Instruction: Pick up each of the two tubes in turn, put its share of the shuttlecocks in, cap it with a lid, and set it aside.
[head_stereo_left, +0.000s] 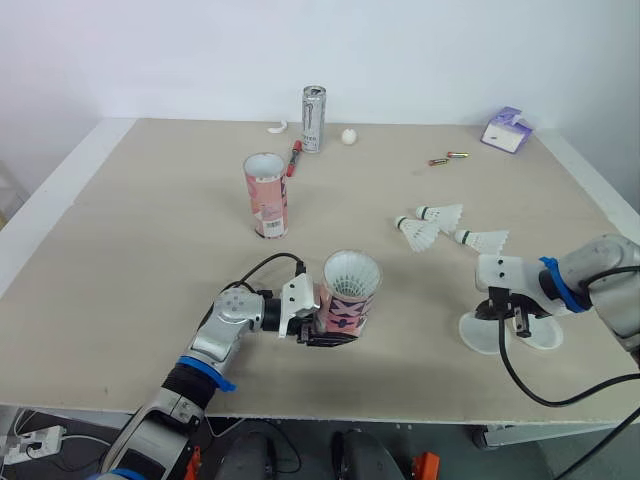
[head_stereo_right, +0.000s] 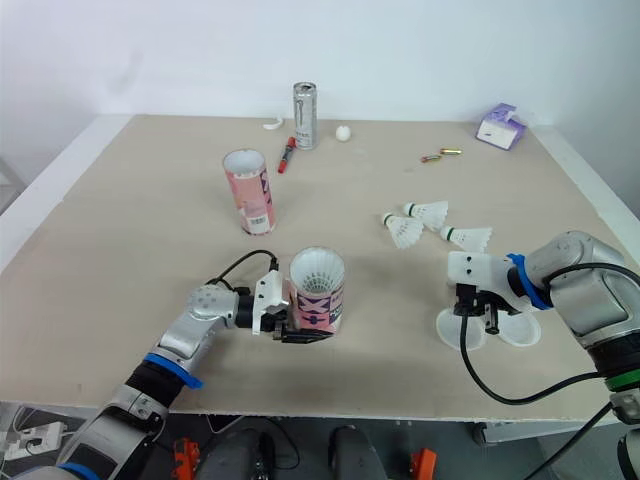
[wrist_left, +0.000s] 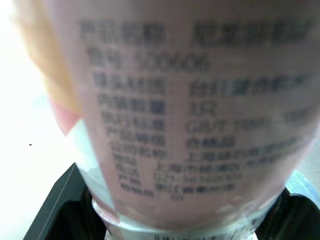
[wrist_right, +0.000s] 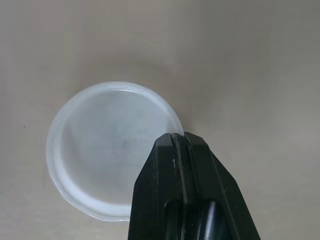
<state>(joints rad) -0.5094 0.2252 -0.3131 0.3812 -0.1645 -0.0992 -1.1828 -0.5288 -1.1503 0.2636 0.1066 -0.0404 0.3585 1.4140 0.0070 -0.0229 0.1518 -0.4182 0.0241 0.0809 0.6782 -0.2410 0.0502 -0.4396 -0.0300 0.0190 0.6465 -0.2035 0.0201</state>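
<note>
Near the table's (head_stereo_left: 150, 250) front edge, the left gripper (head_stereo_left: 335, 328) has its fingers clenched around the lower part of a pink tube (head_stereo_left: 350, 290). The tube's mouth is up, with white shuttlecock feathers showing inside. The second tube (head_stereo_left: 266, 195) stands upright and open (nothing touching it) towards the middle of the table, left of centre. Over by the front right corner, the right gripper (wrist_right: 177, 142) is down on a clear lid (wrist_right: 100, 150), fingers pressed together on its rim. Another lid (head_stereo_left: 543, 336) lies just beside it. Three loose shuttlecocks (head_stereo_left: 418, 234) lie close together just behind the lids. Along the back edge are a can (head_stereo_left: 314, 118), a red marker (head_stereo_left: 295, 157) and a white ball (head_stereo_left: 348, 137).
</note>
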